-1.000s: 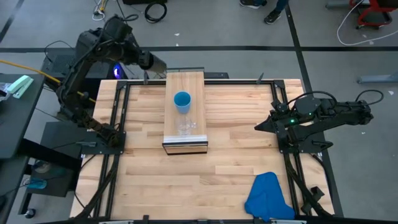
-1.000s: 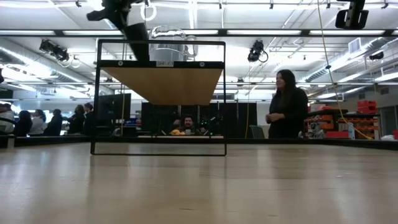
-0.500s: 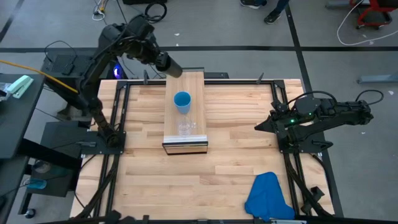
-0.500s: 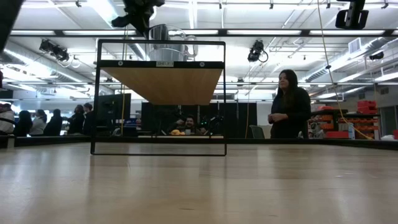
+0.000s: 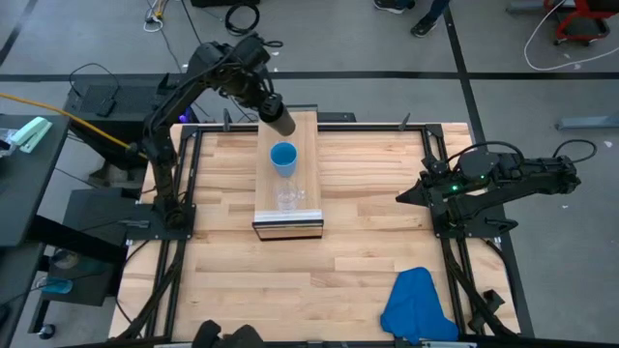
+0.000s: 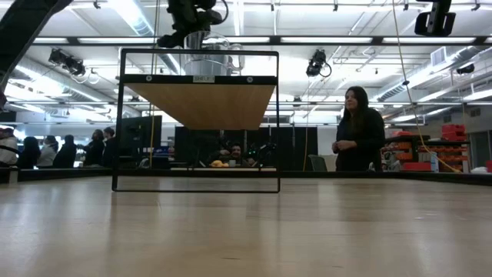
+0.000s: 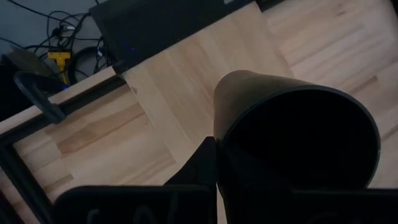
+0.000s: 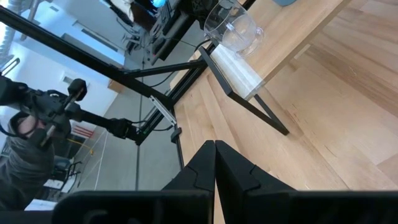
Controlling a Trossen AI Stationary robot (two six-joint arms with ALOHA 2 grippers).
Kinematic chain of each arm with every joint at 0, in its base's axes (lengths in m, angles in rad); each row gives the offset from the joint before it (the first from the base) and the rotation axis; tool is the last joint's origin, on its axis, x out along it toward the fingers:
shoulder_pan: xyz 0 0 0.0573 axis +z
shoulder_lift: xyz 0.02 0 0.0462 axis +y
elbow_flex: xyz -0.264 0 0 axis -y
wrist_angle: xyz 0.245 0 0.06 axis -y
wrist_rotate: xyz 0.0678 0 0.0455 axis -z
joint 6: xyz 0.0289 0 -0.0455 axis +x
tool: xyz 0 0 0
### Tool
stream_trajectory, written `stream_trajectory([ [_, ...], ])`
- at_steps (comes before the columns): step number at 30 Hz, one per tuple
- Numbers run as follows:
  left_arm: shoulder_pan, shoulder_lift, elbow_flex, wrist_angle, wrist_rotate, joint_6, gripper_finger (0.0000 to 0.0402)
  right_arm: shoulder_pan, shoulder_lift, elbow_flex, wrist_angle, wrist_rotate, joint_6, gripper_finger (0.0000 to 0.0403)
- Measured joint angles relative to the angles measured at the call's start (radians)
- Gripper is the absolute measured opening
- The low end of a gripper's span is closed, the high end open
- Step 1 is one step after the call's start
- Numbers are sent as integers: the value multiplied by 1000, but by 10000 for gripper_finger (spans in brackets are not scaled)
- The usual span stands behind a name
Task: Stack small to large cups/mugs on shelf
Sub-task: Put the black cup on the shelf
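My left gripper (image 5: 265, 99) is shut on the black cup (image 5: 280, 120), which it holds tilted over the far end of the shelf (image 5: 302, 135). On the shelf stands the blue cup (image 5: 283, 158), mouth up, and nearer the front edge the clear glass mug (image 5: 289, 197), also seen as the glass mug (image 8: 233, 28) in the right wrist view. My right gripper (image 5: 400, 198) waits shut above the table, to the right of the shelf, with nothing in it. My left gripper holds the black cup at its rim (image 7: 225, 140), the end nearest the wrist. One finger (image 7: 199, 163) lies on the outer wall; the cup hides the other. The fingers slant down from the far left. The cup hangs tilted, bottom away from the gripper.
A blue cloth (image 5: 418, 304) lies at the table's near right corner. Black frame rails (image 5: 184, 174) run along the table's sides. The shelf stands raised on a thin black frame (image 6: 196, 185). People stand in the room beyond the far edge.
My left gripper has carried the black cup toward the table's right along the far edge and a little down, from beyond the table's far edge, just left of the shelf, to over the shelf's far end. The cup stays in the hold. The right arm has kept still.
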Motion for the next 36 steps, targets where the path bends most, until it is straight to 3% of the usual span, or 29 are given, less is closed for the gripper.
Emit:
stream_trajectory([
  [23, -18, 37, -7, 0, -37, 1, 8, 0, 0, 0, 0, 0, -3, 16],
  [36, -21, 37, -14, 1, -2, 19, 8, 0, 0, 0, 0, 0, -8, 16],
])
